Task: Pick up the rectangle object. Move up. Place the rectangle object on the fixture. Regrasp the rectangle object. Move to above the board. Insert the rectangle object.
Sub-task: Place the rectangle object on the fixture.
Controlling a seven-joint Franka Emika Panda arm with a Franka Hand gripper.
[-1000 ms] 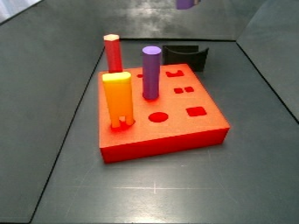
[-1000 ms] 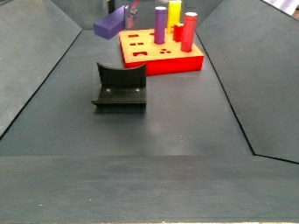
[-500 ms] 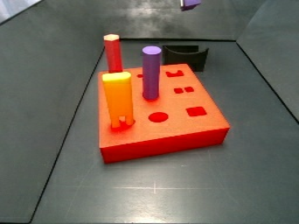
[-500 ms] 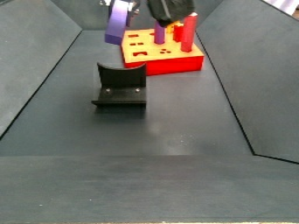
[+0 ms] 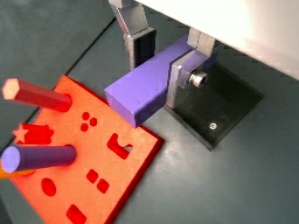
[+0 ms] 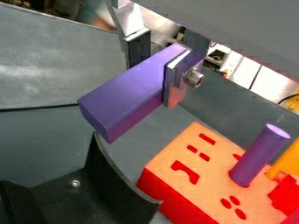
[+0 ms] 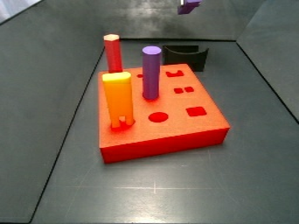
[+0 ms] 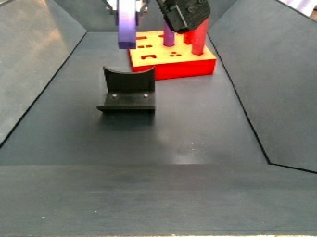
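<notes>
In both wrist views the gripper (image 5: 163, 54) has its fingers (image 5: 139, 42) clenched on the rectangle object (image 5: 149, 84), held in the air above the fixture (image 5: 219, 107) and beside the board (image 5: 84, 157). In a side view the rectangle object (image 8: 126, 25) hangs upright above the fixture (image 8: 128, 91), the board (image 8: 173, 61) behind it toward the floor's far edge.

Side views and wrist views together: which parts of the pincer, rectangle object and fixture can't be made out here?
- Pincer: out of frame in one side view; cut off by the top edge in the other.
- Rectangle object: top edge crops it to a sliver in a side view.
- Fixture: the board hides its base there.
- Fixture notch: the rectangle object covers it in a wrist view.
</notes>
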